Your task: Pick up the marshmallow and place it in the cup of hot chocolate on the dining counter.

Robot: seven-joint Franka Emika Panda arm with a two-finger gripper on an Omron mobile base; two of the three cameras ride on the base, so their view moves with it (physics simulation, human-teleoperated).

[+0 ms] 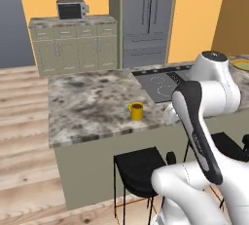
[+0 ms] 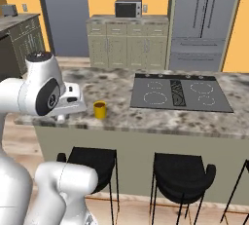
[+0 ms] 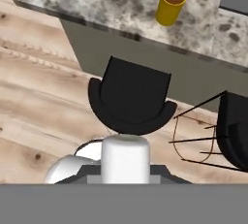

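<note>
Where stools (image 3: 131, 99) tuck, dining counter (image 1: 87, 107), orange walls (image 1: 194, 14)

The cup of hot chocolate (image 1: 136, 110) stands alone near the front edge of the worktop (image 1: 82, 107), its mouth open from above. Left of the cup and behind it the marbled top lies bare, giving wide room to pass. Right of the cup, a short way off, the flat black cooktop (image 2: 180, 92) sits level with the stone and does not rise into the way. Below the cup's edge of the worktop, a black stool (image 3: 131, 99) stands against the pale panel, and a second stool (image 2: 181, 173) stands further right.
</note>
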